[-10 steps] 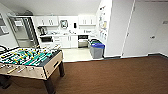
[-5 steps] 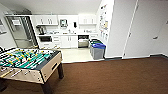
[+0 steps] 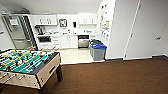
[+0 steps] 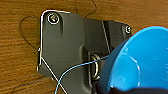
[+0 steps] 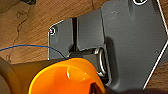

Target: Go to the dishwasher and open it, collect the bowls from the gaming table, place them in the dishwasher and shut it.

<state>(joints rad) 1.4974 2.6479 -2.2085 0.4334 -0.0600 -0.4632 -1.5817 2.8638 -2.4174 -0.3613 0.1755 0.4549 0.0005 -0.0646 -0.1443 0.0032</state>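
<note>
1. Looking through the head view, I see a kitchenette at the far end of the room. The dishwasher [image 3: 83, 41], steel-fronted, is built in under the counter between white cabinets [image 3: 68, 41], and its door is shut. A refrigerator [image 3: 17, 32] stands at the far left. Two bins, one with a blue lid [image 3: 99, 52], stand on the pale kitchen floor near the white wall corner. A table-football table [image 3: 27, 67] with a green field and rods sits on the brown carpet [image 3: 112, 77] at near left. A white door [image 3: 148, 30] stands at right.

2. Left wrist view: the blue bowl [image 4: 142, 60] shows large and close against the robot's dark plate, its hollow facing the camera. A thin blue cable [image 4: 75, 68] crosses the plate. Brown wood-grain floor lies beneath. I cannot tell how the left jaws stand, nor confirm from this view that they grip the bowl.

3. Right wrist view: the yellow bowl [image 5: 67, 77], glowing orange inside, shows close against the dark plate, over the same brown floor. A blue cable [image 5: 30, 46] runs beside it. I cannot tell how the right jaws stand.
</note>
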